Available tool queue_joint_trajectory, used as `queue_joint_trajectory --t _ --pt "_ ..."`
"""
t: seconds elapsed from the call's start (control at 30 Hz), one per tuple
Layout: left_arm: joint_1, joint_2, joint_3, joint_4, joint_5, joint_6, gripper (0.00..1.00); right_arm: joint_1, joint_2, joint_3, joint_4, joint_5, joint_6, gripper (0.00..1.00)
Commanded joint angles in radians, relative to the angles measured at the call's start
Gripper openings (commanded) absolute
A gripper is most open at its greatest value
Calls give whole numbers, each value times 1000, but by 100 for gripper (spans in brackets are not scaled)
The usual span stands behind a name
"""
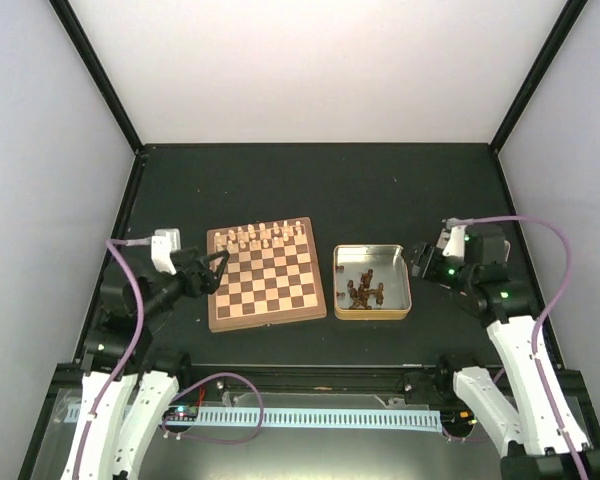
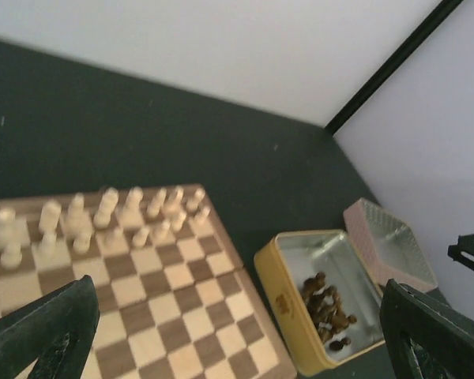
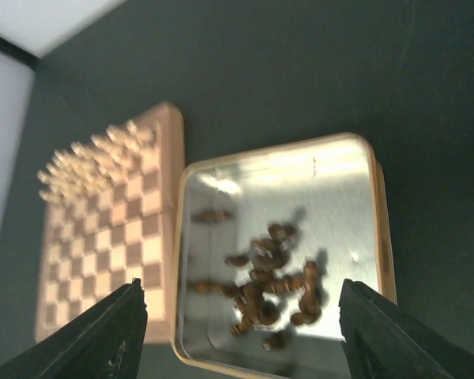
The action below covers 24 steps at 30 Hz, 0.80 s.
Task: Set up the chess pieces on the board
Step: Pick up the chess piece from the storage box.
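Dark brown chess pieces point(image 1: 364, 290) lie in a loose heap inside a shiny square tin point(image 1: 372, 249). The tin sits on the black surface point(image 1: 380, 190) just beside the right edge of the board point(image 1: 270, 290). None of these pieces stands on a square yet, so we judge their share of the task not begun. Pale cream chessmen point(image 1: 263, 238) fill the two far rows and the near rows are bare, which is presumably where the dark set belongs. Our right gripper point(image 1: 421, 262) hangs just to the right of the tin, fingers spread wide with nothing between them. Its camera looks down onto the heap, a sensible starting place since the tin lies on that arm's side. Our left gripper point(image 1: 218, 272) sits low at the board's left edge, likewise wide apart and empty, pointing across the squares. We guess it waits there so as not to crowd the tin. The pieces are tiny and tangled, so we expect a clean pick to need a careful pinch, perhaps on the stray piece point(image 3: 211, 215) lying apart on the board side of the tin.
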Motion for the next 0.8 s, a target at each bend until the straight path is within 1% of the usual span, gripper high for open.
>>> queue_joint_trajectory --t 0.0,0.07,0.13,0.17,0.3,0.37,0.53,0.77 --pt "10 46 -37 -123 7 -39 99 119 50 -54 -43 159 -7 64" --pt "11 57 -54 -129 -1 -46 99 202 99 -77 -10 222 15 57" --pt "10 70 -69 -125 -10 -50 99 281 182 -79 13 282 38 50" --pt "11 77 -76 -121 -14 -52 99 318 219 -76 23 316 51 48" --pt "11 130 -99 -116 -74 -59 99 430 386 -37 55 385 82 47" --pt "12 156 -116 -110 -101 -57 99 470 460 -20 84 395 85 45" --pt "12 215 -125 -99 -110 -58 99 522 602 20 125 429 96 34" --pt "12 258 -120 -84 -91 -60 99 537 718 63 160 485 103 27"
